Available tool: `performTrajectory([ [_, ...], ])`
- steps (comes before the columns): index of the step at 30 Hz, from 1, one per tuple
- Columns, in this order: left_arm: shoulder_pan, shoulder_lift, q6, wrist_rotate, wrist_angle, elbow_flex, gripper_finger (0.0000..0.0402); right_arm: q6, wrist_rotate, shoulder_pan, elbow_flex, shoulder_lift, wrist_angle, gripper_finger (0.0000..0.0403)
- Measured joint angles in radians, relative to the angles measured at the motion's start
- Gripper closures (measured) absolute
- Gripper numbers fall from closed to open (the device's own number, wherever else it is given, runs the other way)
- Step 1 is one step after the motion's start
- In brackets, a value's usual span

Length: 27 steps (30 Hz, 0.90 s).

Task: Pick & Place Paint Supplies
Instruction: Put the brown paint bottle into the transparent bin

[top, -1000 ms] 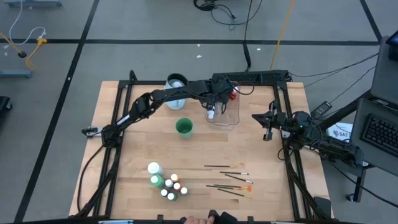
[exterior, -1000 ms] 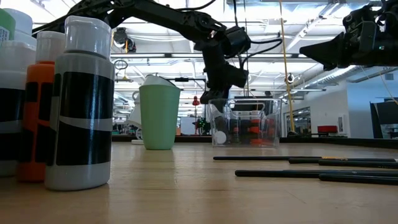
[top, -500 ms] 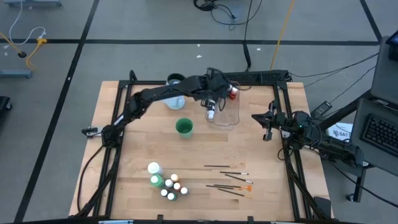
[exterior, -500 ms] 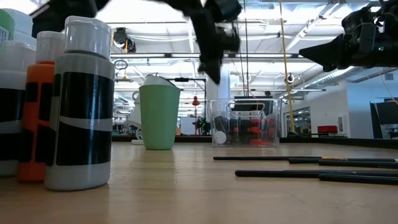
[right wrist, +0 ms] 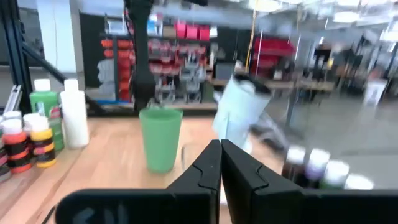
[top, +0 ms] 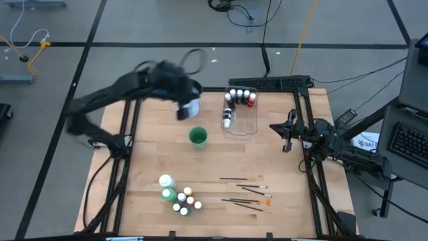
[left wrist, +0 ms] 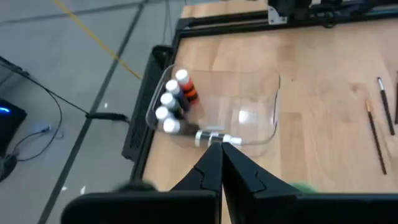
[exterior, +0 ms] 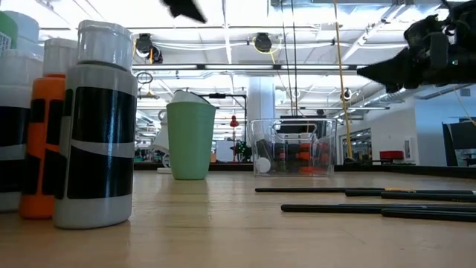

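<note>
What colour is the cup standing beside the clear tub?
The cup is green, seen best in the low view, beside the clear tub.

Grey floor (top: 167, 20) with dark lines, bright ceiling lights (exterior: 245, 33), red-stocked shelving (right wrist: 186, 53)

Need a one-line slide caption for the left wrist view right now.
Left hand, shut and empty, above the tub holding six small paint bottles; brushes lie beyond.
</note>
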<state>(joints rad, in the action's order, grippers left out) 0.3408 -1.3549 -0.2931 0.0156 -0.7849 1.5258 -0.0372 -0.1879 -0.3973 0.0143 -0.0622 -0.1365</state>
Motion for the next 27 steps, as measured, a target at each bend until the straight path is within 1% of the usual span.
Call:
performTrajectory([
  [4, 0.033, 0.332, 0.029, 0.010, 0.363, -0.544, 0.0396, 0.052, 0.009, 0.000, 0.000, -0.045, 0.035, 0.0399],
  [6, 0.043, 0.462, 0.093, 0.013, 0.562, -0.783, 0.0399, 0.076, 0.054, 0.000, 0.000, -0.085, -0.016, 0.0399],
  [8, 0.038, 0.558, 0.143, 0.009, 0.753, -0.963, 0.0400, 0.084, 0.106, 0.000, 0.018, -0.135, -0.089, 0.0400],
  [10, 0.018, 0.620, 0.146, 0.010, 0.918, -1.099, 0.0400, 0.068, 0.132, 0.000, 0.067, -0.207, -0.101, 0.0402],
  [12, 0.004, 0.660, 0.139, 0.013, 1.021, -1.190, 0.0400, 0.062, 0.140, 0.000, 0.136, -0.315, -0.066, 0.0402],
  [14, -0.006, 0.696, 0.121, 0.007, 1.085, -1.242, 0.0401, 0.055, 0.137, 0.000, 0.245, -0.446, -0.106, 0.0402],
  [16, -0.018, 0.724, 0.098, 0.006, 1.127, -1.273, 0.0400, 0.051, 0.138, -0.003, 0.352, -0.610, -0.114, 0.0402],
  [18, -0.026, 0.739, 0.085, -0.017, 1.145, -1.302, 0.0399, 0.049, 0.132, -0.007, 0.466, -0.798, -0.068, 0.0402],
  [20, -0.032, 0.748, 0.066, -0.018, 1.186, -1.326, 0.0400, 0.020, 0.132, -0.007, 0.619, -0.973, -0.003, 0.0402],
  [22, -0.036, 0.750, 0.059, -0.016, 1.210, -1.345, 0.0401, -0.020, 0.148, -0.007, 0.785, -1.122, 0.100, 0.0399],
  [25, -0.048, 0.748, 0.067, -0.016, 1.209, -1.378, 0.0397, -0.072, 0.234, -0.006, 1.005, -1.324, 0.320, 0.0381],
  [27, -0.050, 0.746, 0.055, -0.016, 1.203, -1.403, 0.0392, -0.121, 0.284, -0.005, 1.149, -1.436, 0.429, 0.0361],
])
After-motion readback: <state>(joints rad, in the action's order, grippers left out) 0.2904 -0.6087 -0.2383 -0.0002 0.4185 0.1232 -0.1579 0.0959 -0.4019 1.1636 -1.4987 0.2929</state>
